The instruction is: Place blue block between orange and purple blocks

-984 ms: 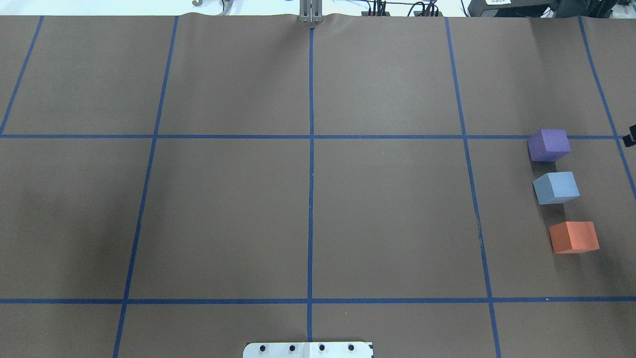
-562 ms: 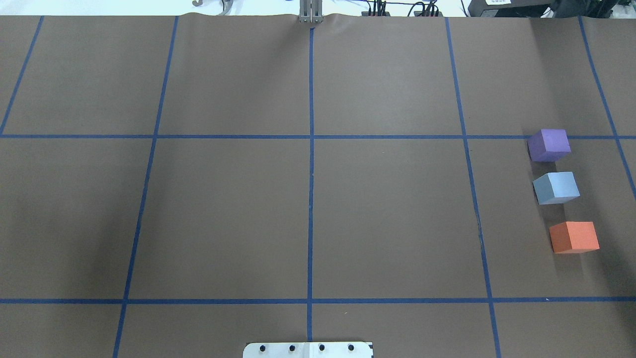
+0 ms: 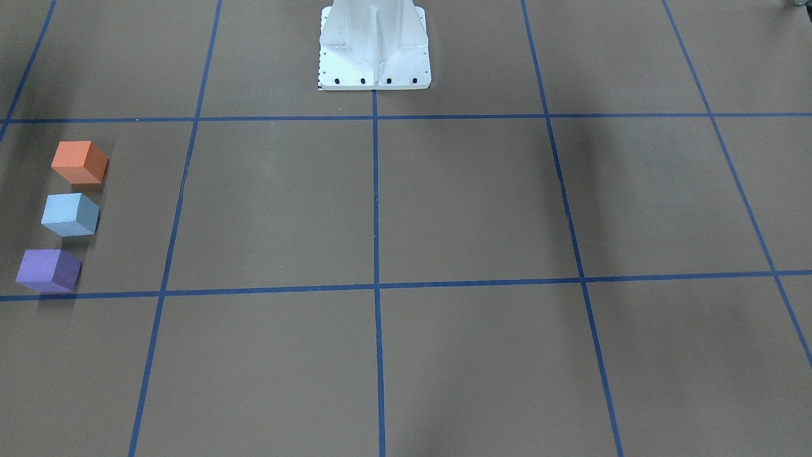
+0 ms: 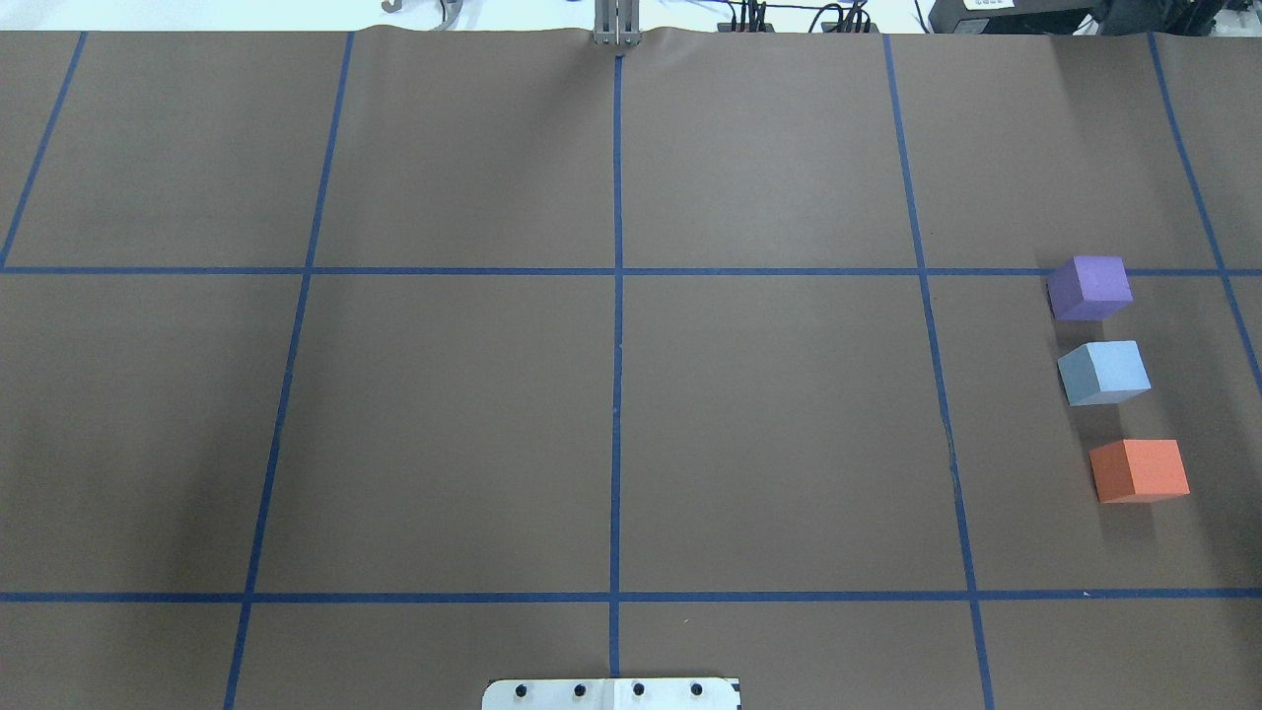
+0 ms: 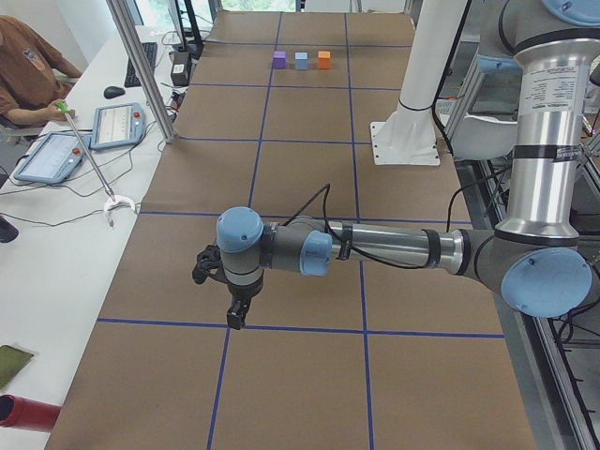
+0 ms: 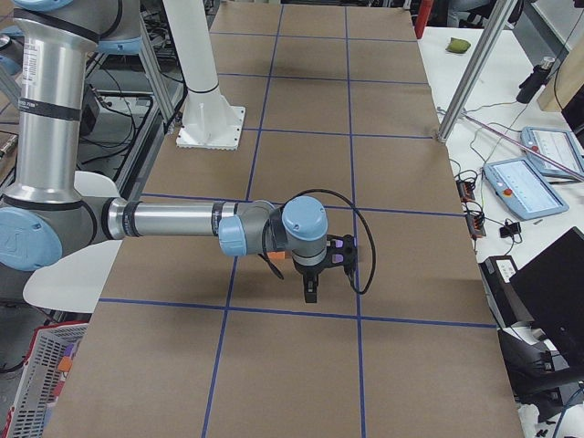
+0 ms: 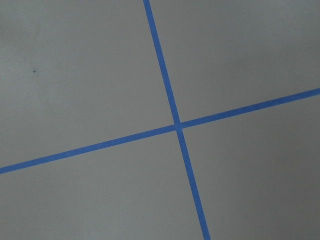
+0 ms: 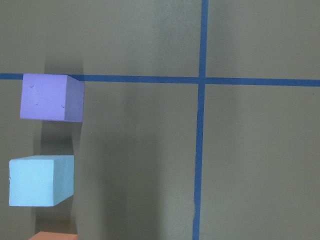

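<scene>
Row of three blocks near the right edge of the bench (image 4: 769, 424), seen from overhead. The blue block (image 4: 1104, 373) rests flat on the bench between the purple block (image 4: 1088, 287), on the far side, and the orange block (image 4: 1139, 470), on the side nearer the robot. It touches neither, and its gap to the purple one is somewhat narrower than its gap to the orange one. The row runs about true to the tape grid. The right wrist view confirms the order, with purple above, blue below it and a sliver of orange at the lower edge.

Nothing holds or touches the blue block in the overhead and front views. The left fingers (image 5: 237, 312) hang well above a tape crossing well apart from the blocks, and the right fingers (image 6: 310, 290) hang well above the bench off to one side of the row. Each shows only in a side view, so it cannot be told whether either pair is open or closed.

Judged from this layout, the placement asked for is already met. At most, evening the two gaps or drawing the arms back is left.
</scene>
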Robot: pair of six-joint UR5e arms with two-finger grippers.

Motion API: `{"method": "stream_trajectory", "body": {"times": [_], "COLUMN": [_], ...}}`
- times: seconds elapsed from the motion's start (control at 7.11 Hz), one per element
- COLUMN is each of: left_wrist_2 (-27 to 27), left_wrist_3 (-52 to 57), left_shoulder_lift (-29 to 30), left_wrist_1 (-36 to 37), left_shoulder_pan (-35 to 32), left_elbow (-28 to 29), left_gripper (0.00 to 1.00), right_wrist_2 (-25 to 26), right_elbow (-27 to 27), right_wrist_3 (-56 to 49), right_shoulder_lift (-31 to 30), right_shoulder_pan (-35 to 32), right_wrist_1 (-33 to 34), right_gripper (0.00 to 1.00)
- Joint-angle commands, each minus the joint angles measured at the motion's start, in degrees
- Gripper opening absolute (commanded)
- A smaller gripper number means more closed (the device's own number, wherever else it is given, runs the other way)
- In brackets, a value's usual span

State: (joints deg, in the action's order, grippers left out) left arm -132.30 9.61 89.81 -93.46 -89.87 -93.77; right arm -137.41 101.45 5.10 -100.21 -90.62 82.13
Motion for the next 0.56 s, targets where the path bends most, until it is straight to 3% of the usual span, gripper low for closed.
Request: {"method": "stream_trajectory", "body": {"times": [0.0, 0.42], "left_wrist_2": [0.2, 0.2], "left_wrist_3": [-0.3, -0.3], "left_shoulder_lift": [-0.4, -0.4], "left_wrist_1": [-0.1, -0.1], "left_shoulder_pan": [0.0, 0.0], "left_elbow": [-0.1, -0.1], "left_gripper": [1.00, 1.00], "right_wrist_2": [-0.3, -0.2], "right_elbow": [-1.4, -0.8], "right_wrist_3": [-3.4, -3.3], "right_shoulder_lift": [-0.9, -1.2], "right_shoulder_pan": [-2.2, -2.2], "right_wrist_1": [0.0, 0.2], "right_gripper": [1.00, 1.00]}}
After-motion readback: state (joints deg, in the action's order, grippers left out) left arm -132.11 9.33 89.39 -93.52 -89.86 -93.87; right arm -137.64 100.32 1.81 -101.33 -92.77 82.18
